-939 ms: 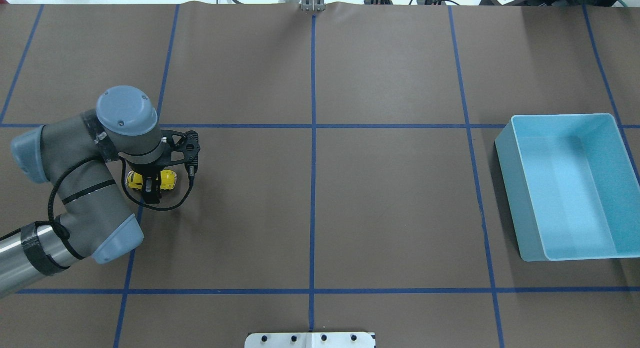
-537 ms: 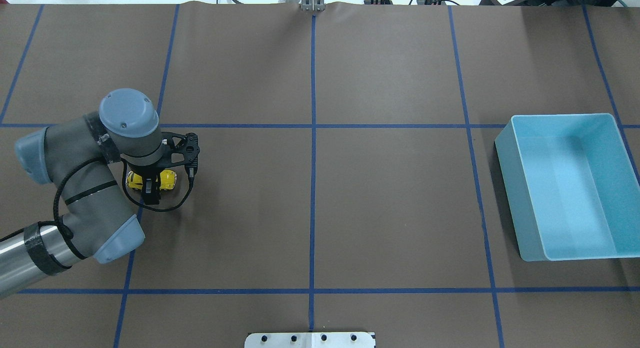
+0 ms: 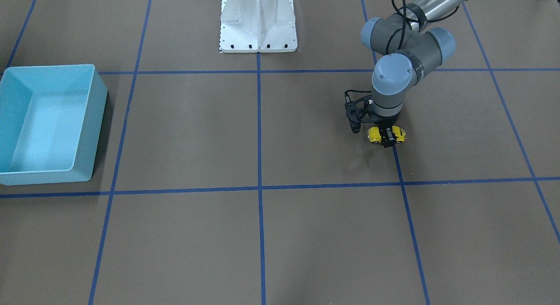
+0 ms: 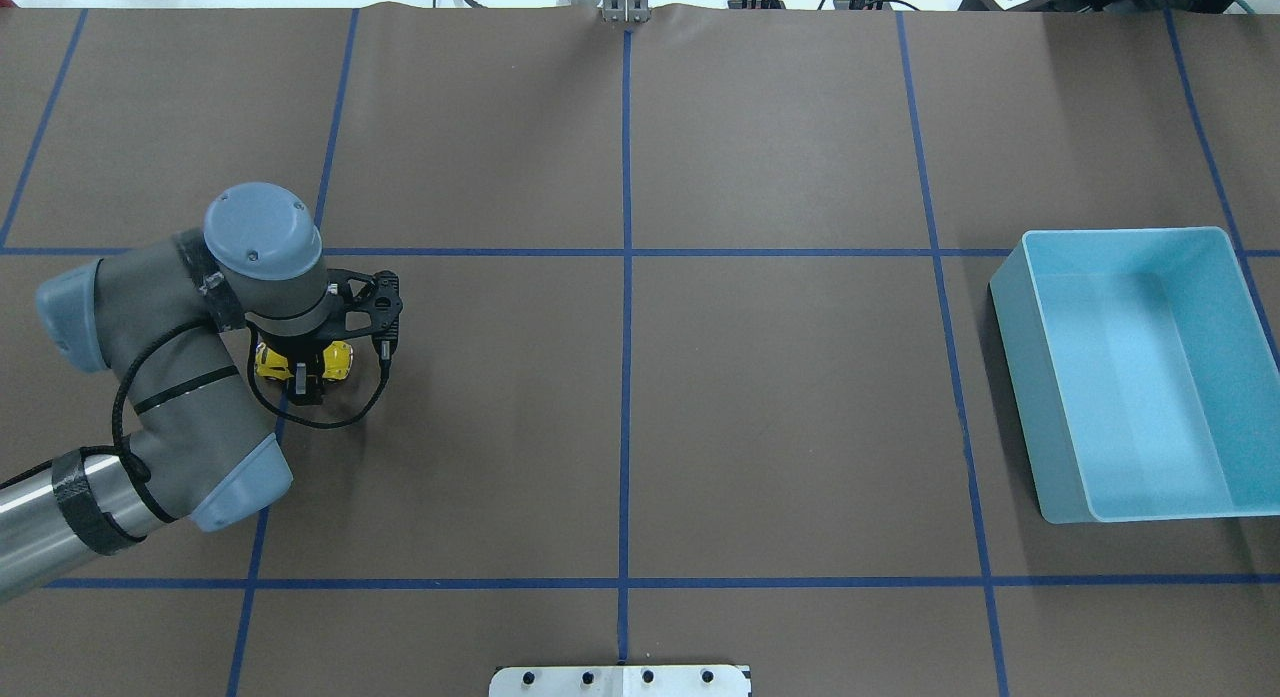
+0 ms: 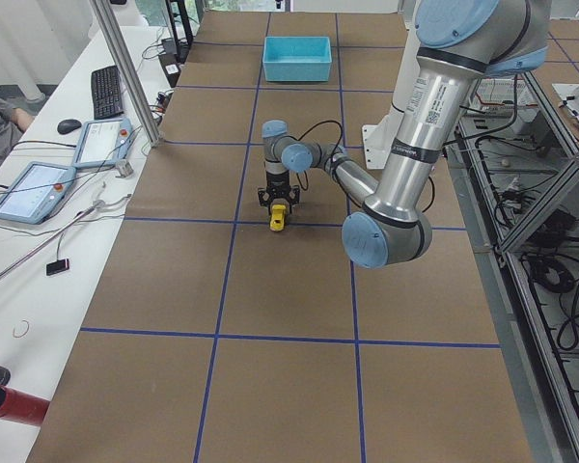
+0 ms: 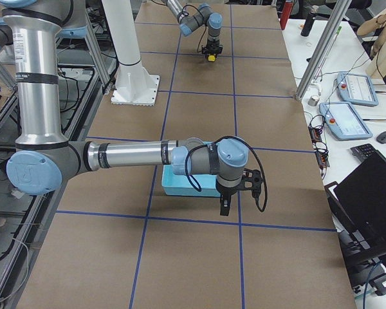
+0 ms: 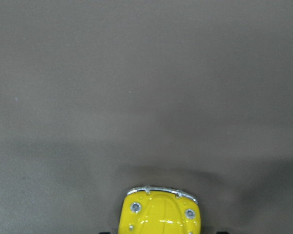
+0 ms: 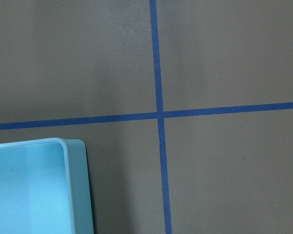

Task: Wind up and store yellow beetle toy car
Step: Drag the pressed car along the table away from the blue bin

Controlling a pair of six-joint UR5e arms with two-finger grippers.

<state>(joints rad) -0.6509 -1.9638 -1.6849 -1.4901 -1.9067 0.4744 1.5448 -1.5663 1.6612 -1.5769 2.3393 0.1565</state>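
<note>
bright yellow toy car (image 4: 338,359), light blue bin (image 4: 1140,377), brown table (image 4: 780,397) gridded with blue tape.

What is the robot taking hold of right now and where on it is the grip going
The left pincer is still closing around the middle of the yellow beetle toy car, one finger on each side. The right arm holds nothing visible.

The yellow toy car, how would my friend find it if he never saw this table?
Look at the brown table with blue tape lines, opposite the light blue bin. Under the left gripper sits the yellow beetle toy car, the only yellow thing, between its jaws.
</note>
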